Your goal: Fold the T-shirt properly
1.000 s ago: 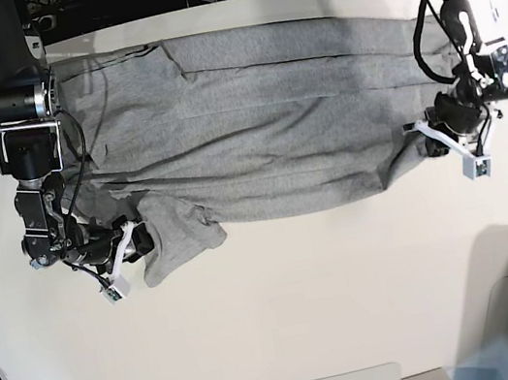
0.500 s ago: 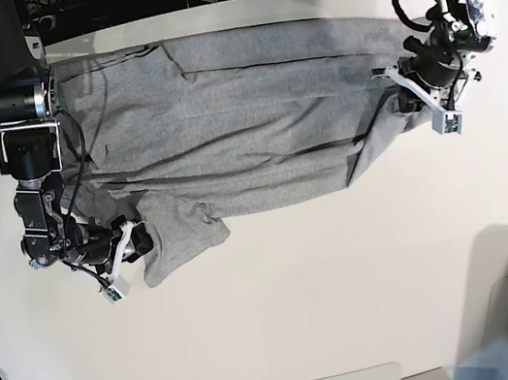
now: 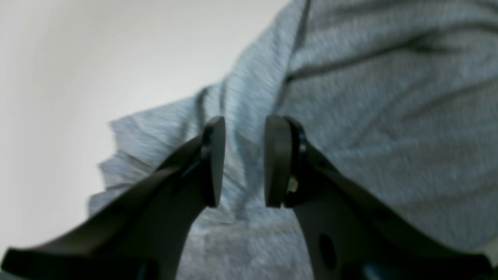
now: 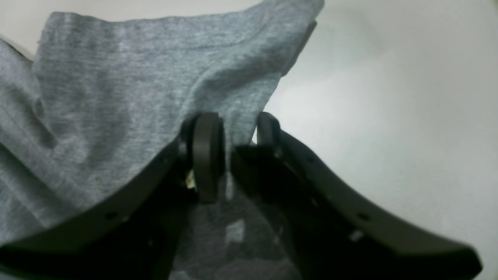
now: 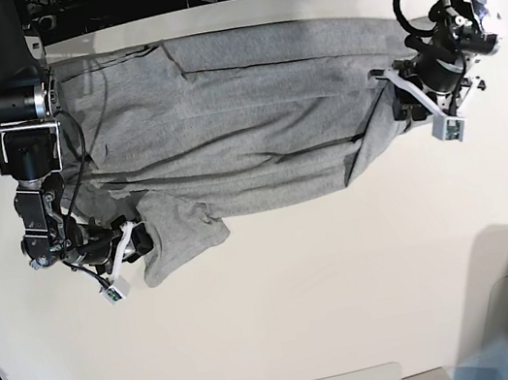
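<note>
The shirt lies across the upper frame, soft and limp; I judge hems grip best. My left gripper stands spread over its right edge; my right gripper stands part open at its lower-left sleeve.

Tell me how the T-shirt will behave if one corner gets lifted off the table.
Probably floppy: the T-shirt already lies in soft folds and creases, so a lifted corner would likely sag and drag the rest along. It looks light, thin knit in the left wrist view. It may cling slightly to the table rather than slide, and it bunches where the right tool meets it.
</note>
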